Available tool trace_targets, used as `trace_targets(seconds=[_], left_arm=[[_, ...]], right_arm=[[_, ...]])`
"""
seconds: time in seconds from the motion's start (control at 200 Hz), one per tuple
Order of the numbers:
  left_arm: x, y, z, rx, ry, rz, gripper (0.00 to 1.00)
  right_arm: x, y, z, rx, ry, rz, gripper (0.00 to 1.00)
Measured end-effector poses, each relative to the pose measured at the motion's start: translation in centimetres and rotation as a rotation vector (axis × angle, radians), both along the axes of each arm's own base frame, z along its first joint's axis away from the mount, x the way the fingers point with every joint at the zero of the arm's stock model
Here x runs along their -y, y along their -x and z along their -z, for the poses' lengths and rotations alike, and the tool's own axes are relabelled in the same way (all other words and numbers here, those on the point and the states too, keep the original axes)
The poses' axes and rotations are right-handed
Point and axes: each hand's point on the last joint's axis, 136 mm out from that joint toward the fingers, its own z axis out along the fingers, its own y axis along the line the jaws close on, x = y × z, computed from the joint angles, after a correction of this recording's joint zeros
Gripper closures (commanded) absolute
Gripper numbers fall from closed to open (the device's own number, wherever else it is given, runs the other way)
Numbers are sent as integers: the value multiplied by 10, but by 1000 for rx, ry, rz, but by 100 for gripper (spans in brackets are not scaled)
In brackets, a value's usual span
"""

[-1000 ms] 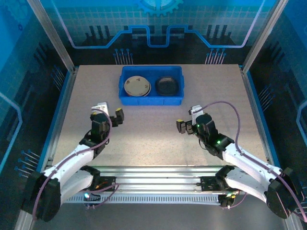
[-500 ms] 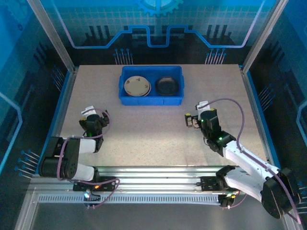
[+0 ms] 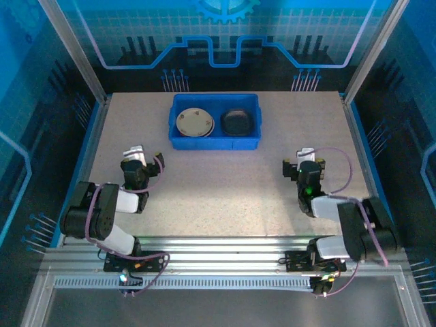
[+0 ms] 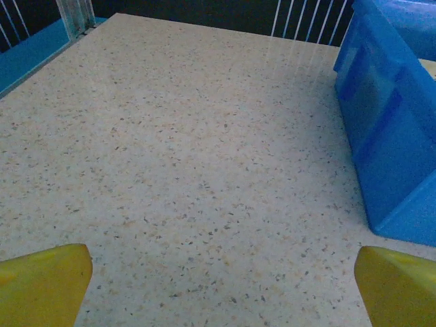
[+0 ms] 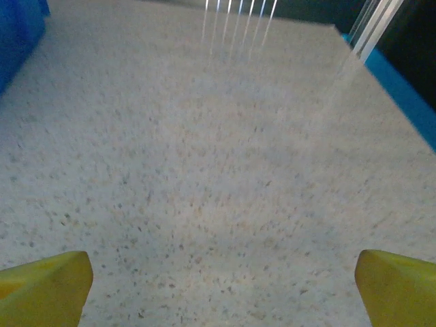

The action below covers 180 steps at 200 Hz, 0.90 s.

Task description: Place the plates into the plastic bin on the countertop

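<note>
Two robot arms sit folded low over the speckled countertop (image 3: 218, 194), with the blue plastic bin (image 3: 214, 143) standing at the 12 o'clock edge of the work surface, just left of centre. Inside the bin, a cream plate (image 3: 195, 122) with small marks lies in the 9 o'clock half and a glossy black plate (image 3: 238, 122) in the 3 o'clock half, the two side by side. The left gripper (image 3: 144, 157) hovers at about 8 o'clock from the bin and the right gripper (image 3: 305, 162) at about 4 o'clock, both well apart from it and from each other. Each has its jaws spread wide and holds nothing. In the left wrist view, yellow fingertips (image 4: 41, 283) frame bare stone at 6 o'clock, the bin's blue side wall (image 4: 388, 136) rising at 2 o'clock. In the right wrist view, the yellow fingertips (image 5: 44, 286) likewise flank bare countertop, a blue corner of the bin (image 5: 17, 34) at 10 o'clock.
</note>
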Motion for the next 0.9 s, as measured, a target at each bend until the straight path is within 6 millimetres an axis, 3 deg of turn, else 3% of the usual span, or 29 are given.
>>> trace_targets(seconds=[0.06,0.15,0.32,0.901], left_arm=[[1,-1,-2,4,-2,7,1],[2,-6,-6,11,-5,15,1],[4,-13,-14,30,-7,22,1],[4,-12,-10,12,-7,22,1]], right_arm=[[-6,-2,13,-29,-12,-42,0],[-16,-13,14,-22,-23,-100,0],[-21,-34,-10,51,-48,-132,0],[-21,-34,-11,53,-56,-144,0]])
